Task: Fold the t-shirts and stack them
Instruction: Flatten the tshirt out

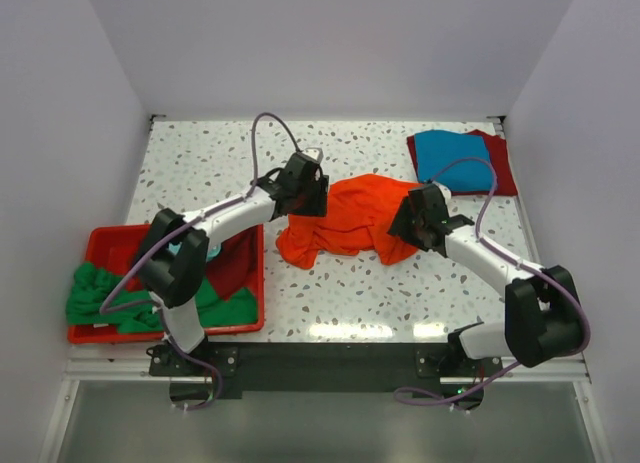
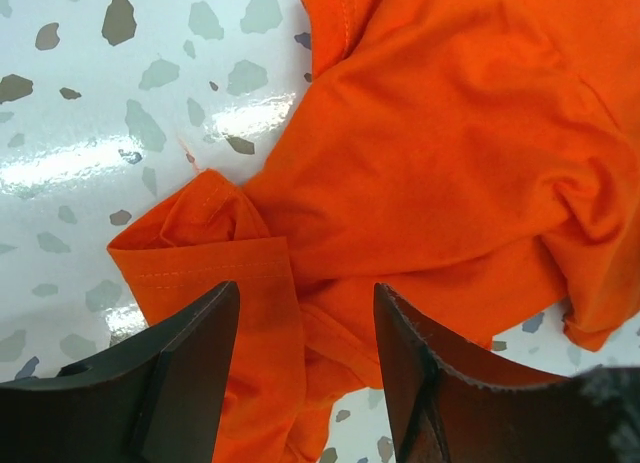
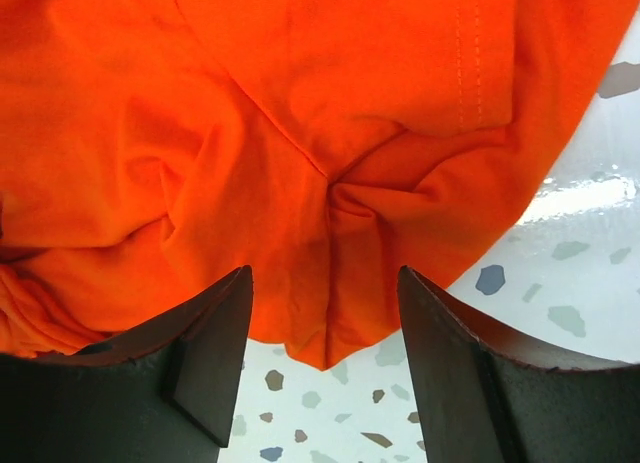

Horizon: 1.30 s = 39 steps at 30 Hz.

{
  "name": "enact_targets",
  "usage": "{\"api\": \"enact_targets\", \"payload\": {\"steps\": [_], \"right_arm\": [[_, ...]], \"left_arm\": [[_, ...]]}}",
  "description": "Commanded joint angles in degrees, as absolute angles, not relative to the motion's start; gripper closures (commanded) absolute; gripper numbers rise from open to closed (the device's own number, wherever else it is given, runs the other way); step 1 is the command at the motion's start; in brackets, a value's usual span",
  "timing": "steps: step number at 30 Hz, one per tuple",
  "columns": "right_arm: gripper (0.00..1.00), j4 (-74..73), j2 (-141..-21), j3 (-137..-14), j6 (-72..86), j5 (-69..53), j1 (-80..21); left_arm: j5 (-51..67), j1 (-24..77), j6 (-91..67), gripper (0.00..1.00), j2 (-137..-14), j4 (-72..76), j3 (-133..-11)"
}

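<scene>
A bright orange t-shirt (image 1: 345,221) lies crumpled in the middle of the speckled table. My left gripper (image 1: 305,198) hangs over its left edge, open, with a sleeve and folds of the orange cloth (image 2: 300,313) between the two fingers. On the shirt's right edge my right gripper (image 1: 415,221) is open too, a pointed fold of the orange hem (image 3: 325,313) lying between its fingers. A folded blue t-shirt (image 1: 452,155) rests on a dark red one (image 1: 503,168) at the back right. Green (image 1: 100,293) and dark red (image 1: 232,265) shirts lie in the bin.
A red plastic bin (image 1: 105,241) stands at the near left, with green cloth spilling over its left rim. White walls close the table on three sides. Both arm bases sit at the near edge.
</scene>
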<state>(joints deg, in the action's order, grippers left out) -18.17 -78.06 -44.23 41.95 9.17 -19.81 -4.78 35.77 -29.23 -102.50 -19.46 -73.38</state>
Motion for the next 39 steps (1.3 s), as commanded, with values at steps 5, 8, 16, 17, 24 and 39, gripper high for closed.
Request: {"api": "enact_targets", "payload": {"steps": [5, 8, 16, 17, 24, 39], "right_arm": [[0.39, -14.6, -78.0, -44.5, 42.4, 5.2, -19.4], [0.40, -14.5, -78.7, -45.2, 42.3, 4.4, -19.5], [0.42, -13.8, -79.3, -44.7, 42.5, 2.7, -19.5], [0.43, -13.8, -79.1, -44.6, 42.5, 2.6, -19.4], [0.44, -13.7, -78.7, -43.9, 42.5, 2.5, -19.5], [0.64, -12.9, -80.9, -46.2, 40.9, 0.2, -19.5]], "left_arm": [[-11.9, 38.8, -25.2, 0.44, -106.3, -24.5, -77.7], [-14.1, 39.4, -25.5, 0.46, -107.6, -26.5, -78.3], [-14.8, 39.7, -24.8, 0.46, -109.0, -24.2, -78.4], [-15.1, 39.9, -24.5, 0.46, -109.6, -24.3, -78.6], [-15.5, 39.9, -23.4, 0.53, -111.9, -24.0, -79.5], [-19.2, 40.1, -23.9, 0.87, -109.3, -25.6, -80.9]]}}
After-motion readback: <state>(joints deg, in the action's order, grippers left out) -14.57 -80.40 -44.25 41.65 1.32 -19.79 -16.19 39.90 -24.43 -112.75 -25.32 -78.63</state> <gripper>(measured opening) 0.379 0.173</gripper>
